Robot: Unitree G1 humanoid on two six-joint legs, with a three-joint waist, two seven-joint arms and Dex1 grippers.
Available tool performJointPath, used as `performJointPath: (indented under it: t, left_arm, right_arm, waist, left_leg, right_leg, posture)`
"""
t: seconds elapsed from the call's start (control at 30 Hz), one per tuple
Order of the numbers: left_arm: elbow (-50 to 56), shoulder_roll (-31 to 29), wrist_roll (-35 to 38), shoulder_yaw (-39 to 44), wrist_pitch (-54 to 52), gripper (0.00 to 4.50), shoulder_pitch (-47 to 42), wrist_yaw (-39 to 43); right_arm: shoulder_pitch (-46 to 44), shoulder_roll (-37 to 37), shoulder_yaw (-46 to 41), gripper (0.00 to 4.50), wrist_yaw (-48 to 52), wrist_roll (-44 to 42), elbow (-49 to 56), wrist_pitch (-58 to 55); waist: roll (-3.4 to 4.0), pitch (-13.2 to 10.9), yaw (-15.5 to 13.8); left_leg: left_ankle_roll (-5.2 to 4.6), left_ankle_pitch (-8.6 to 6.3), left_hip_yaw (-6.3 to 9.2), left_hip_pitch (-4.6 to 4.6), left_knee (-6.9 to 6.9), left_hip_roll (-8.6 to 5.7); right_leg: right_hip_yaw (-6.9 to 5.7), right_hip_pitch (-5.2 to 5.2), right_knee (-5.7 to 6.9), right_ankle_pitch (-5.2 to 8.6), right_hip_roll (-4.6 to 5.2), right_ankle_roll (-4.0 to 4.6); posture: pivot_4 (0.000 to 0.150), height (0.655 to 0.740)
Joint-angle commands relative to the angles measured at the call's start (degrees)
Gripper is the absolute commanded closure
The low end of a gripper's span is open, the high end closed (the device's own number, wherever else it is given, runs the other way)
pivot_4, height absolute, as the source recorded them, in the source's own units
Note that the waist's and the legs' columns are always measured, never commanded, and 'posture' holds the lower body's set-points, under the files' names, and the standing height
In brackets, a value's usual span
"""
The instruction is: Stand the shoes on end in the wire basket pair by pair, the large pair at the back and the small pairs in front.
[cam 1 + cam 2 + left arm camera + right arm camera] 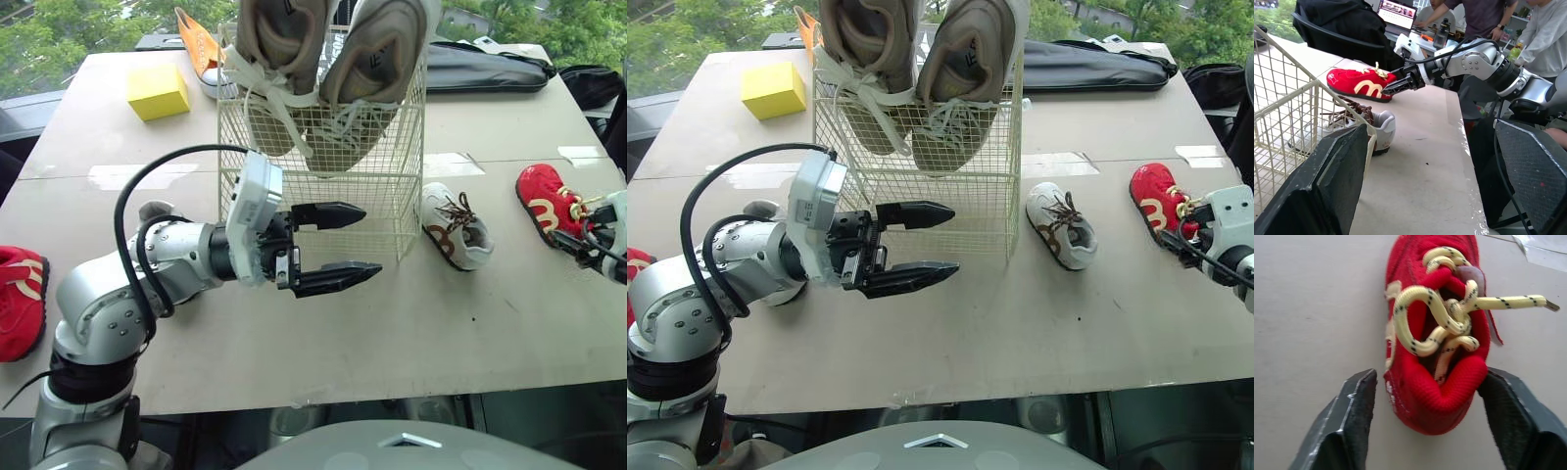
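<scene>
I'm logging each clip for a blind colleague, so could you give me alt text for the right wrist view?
A small red shoe with knotted yellow laces lies on a pale table. Its heel end sits between the open jaws of the right gripper, with one jaw on each side of the shoe.

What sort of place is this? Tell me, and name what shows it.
Probably an office or lab workroom. A large work table stands with trees beyond its far edge, as if by a window, and people are gathered at a desk with an open laptop close by.
</scene>
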State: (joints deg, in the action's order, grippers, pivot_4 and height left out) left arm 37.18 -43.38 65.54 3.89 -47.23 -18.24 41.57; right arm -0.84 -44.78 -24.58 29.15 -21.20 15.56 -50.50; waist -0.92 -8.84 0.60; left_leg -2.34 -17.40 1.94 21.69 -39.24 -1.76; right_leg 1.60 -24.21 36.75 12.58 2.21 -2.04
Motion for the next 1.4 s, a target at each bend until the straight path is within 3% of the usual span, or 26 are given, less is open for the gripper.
performJointPath:
  t: [0.03, 0.13, 0.2, 0.33, 0.57, 0.63, 0.87, 0.93, 1.07, 1.2, 1.3, 1.4]
  left_arm:
    - [0.47, -0.75, 1.45, 1.63, -0.18, 0.00, -0.50, 0.19]
    - [-0.17, -0.70, 0.84, 0.99, -0.15, 0.00, -0.49, 1.12]
    - [-0.80, -0.57, 0.31, 0.29, -0.02, 0.00, -0.78, 2.16]
    - [-2.04, -0.05, -1.13, -1.22, 0.19, 0.00, -2.40, 3.88]
    - [-1.81, -0.19, -0.71, -1.27, -0.69, 0.00, -3.45, 3.82]
    - [-1.06, -0.25, -0.13, -0.96, -1.15, 0.00, -3.46, 2.80]
    - [-0.48, -0.36, 1.04, 0.24, -1.67, 0.00, -2.85, 0.41]
    - [-0.53, 0.36, 1.64, 0.58, -1.45, 0.00, -3.05, -0.78]
    - [-0.97, 1.83, 0.30, 0.29, -1.86, 0.00, -4.55, -6.21]
    - [-6.78, 1.42, 7.19, -0.13, -8.40, 0.00, -10.82, -9.37]
    - [-13.07, 0.48, 12.35, -1.01, -14.43, 0.00, -17.37, -9.41]
    - [-19.24, 1.12, 14.42, -3.29, -19.46, 0.00, -25.85, -6.59]
  right_arm:
    - [9.30, 0.49, -12.88, 0.63, 7.24, -5.77, 12.70, 3.42]
    - [20.76, 2.31, -21.42, 0.63, 15.67, -15.55, 22.10, -0.15]
    - [24.64, 3.36, -21.66, 0.63, 16.50, -20.45, 27.62, -2.45]
    - [20.35, 8.82, -7.91, 0.63, 4.79, -18.69, 32.96, -3.26]
    - [10.76, 15.79, 10.05, 0.63, -9.71, -6.75, 25.72, -0.84]
    - [9.15, 16.73, 12.90, 1.12, -11.49, -3.34, 21.56, 1.37]
    - [8.87, 13.38, 13.28, 4.05, -7.42, -0.94, 19.49, 7.91]
    - [9.75, 9.75, 9.84, 4.40, -3.57, -1.30, 20.11, 10.99]
    - [12.93, -0.69, -1.45, 4.49, 7.77, -1.63, 19.10, 17.10]
    - [19.37, -12.52, -18.63, 4.50, 28.57, -2.17, 15.89, 26.11]
    - [19.75, -18.59, -28.65, 4.50, 43.60, -7.08, 16.25, 27.95]
    - [13.15, -26.63, -29.14, 4.50, 52.41, -17.82, 18.45, 25.91]
  waist:
    - [0.04, -0.01, -0.36]
    - [0.01, 0.00, -0.99]
    - [0.01, 0.00, -1.37]
    - [-0.26, -0.03, 0.01]
    - [-0.23, -0.11, 0.03]
    - [-0.23, -0.11, -0.13]
    - [-0.23, -0.12, 0.01]
    - [-0.22, -0.13, -0.12]
    - [-0.15, -0.21, -0.55]
    - [-0.25, -0.24, -1.06]
    - [-0.09, -0.43, -1.01]
    - [-0.04, -0.58, -0.50]
  left_leg:
    - [0.00, 0.00, 0.01, 0.02, 0.00, 0.00]
    - [-0.04, -0.03, 0.05, 0.06, 0.00, -0.01]
    - [-0.06, -0.04, 0.05, 0.04, 0.00, 0.00]
    - [-0.28, -0.17, -0.05, -0.15, -0.01, 0.06]
    - [0.01, -0.01, -0.10, -0.60, 0.00, 0.03]
    - [0.02, -0.01, -0.05, -0.58, 0.03, 0.02]
    - [0.02, -0.02, -0.02, -0.53, 0.08, 0.00]
    - [0.01, -0.02, -0.02, -0.53, 0.08, 0.00]
    - [-0.03, -0.03, -0.03, -0.48, 0.04, -0.07]
    - [-0.27, -0.17, -0.01, -0.47, 0.04, -0.03]
    - [-0.34, -0.21, -0.03, -0.52, 0.01, 0.02]
    - [-0.35, -0.22, -0.06, -0.62, -0.09, 0.04]
  right_leg:
    - [0.00, -0.02, 0.00, 0.00, 0.00, 0.00]
    - [-0.05, 0.01, -0.06, 0.01, 0.00, -0.02]
    - [-0.06, 0.03, -0.07, 0.01, 0.01, -0.02]
    - [-0.09, 0.19, -0.09, 0.01, -0.03, -0.03]
    - [-0.02, 0.51, -0.01, 0.11, -0.02, 0.13]
    - [-0.02, 0.51, -0.02, 0.05, -0.03, 0.01]
    - [-0.04, 0.47, -0.09, 0.04, 0.01, -0.02]
    - [-0.06, 0.48, -0.09, 0.04, 0.00, -0.02]
    - [-0.13, 0.49, -0.10, 0.04, -0.06, -0.05]
    - [-0.15, 0.52, -0.14, 0.04, -0.09, -0.07]
    - [-0.20, 0.56, -0.10, 0.04, -0.18, -0.07]
    - [-0.20, 0.64, -0.03, 0.04, -0.19, -0.07]
  posture:
    - [0.150, 0.7400]
    - [0.150, 0.7400]
    - [0.150, 0.7400]
    - [0.150, 0.7400]
    - [0.150, 0.7400]
    - [0.150, 0.7400]
    - [0.150, 0.7400]
    - [0.150, 0.7400]
    - [0.150, 0.7400]
    - [0.150, 0.7400]
    - [0.150, 0.7400]
    - [0.150, 0.7400]
